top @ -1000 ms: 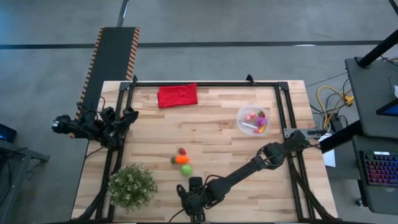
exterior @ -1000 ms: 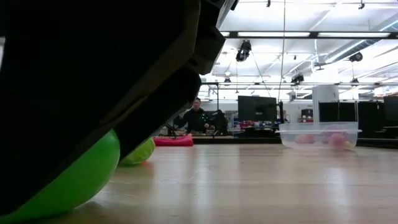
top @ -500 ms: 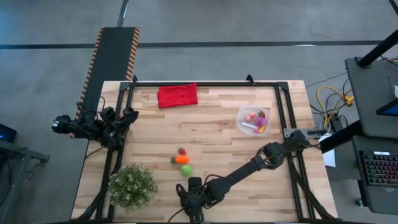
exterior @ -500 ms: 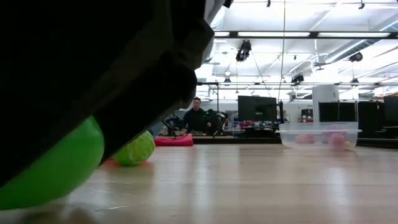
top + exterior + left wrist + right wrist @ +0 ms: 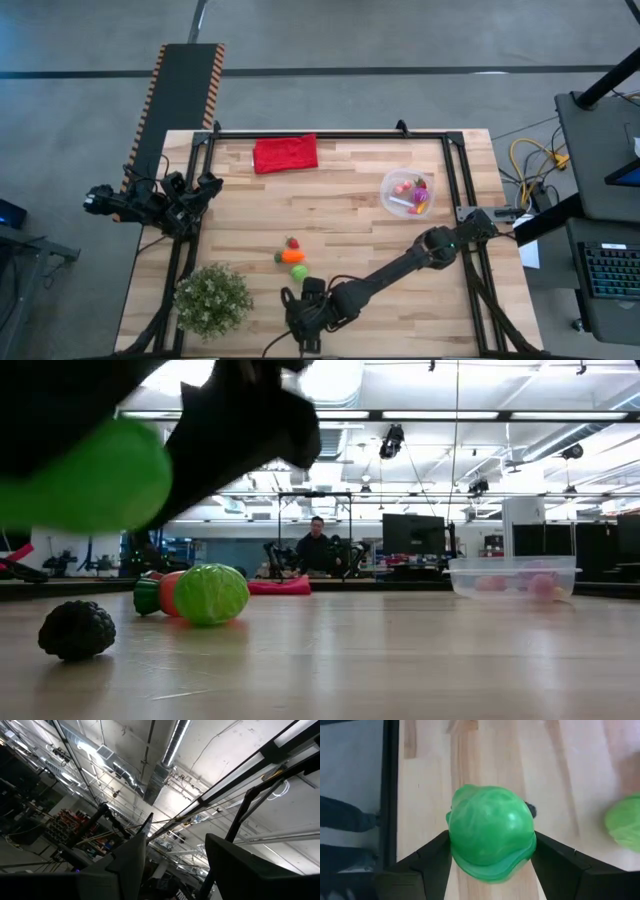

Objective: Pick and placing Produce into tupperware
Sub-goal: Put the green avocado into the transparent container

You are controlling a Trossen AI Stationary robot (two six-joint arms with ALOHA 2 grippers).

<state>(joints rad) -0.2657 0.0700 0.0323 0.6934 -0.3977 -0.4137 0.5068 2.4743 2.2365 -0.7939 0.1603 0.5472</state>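
right gripper [image 5: 492, 857] is pinching a round green toy [image 5: 491, 837] between both fingers, lifted clear of the table [image 5: 350, 215] at the front edge, near the potted plant [image 5: 212, 298]. in the low view the green toy [image 5: 85, 475] hangs well above the wood. the grip sits on the lower part of the ball, most of it sticking out past the fingertips.

the tub [image 5: 408, 192] is far off at the right-back part of the table, a few pink and red pieces already inside. still on the wood: a lime green ball [image 5: 299, 272], an orange piece [image 5: 293, 256], a small red one [image 5: 292, 243], and a dark bumpy piece [image 5: 77, 630] close under the lifted toy.

left gripper [image 5: 205, 190] is parked at the left edge of the table, camera aimed at the ceiling. its fingers are partly spread.

risks, my read:
- smooth round ball with a shallow pinch, so it could squirt out during the long carry across to the tub.
- a low swing could clip the lime ball or orange piece and roll them off.
- the tub is light and small, so a rim hit could tip or shove it, and a high release could bounce the ball out.
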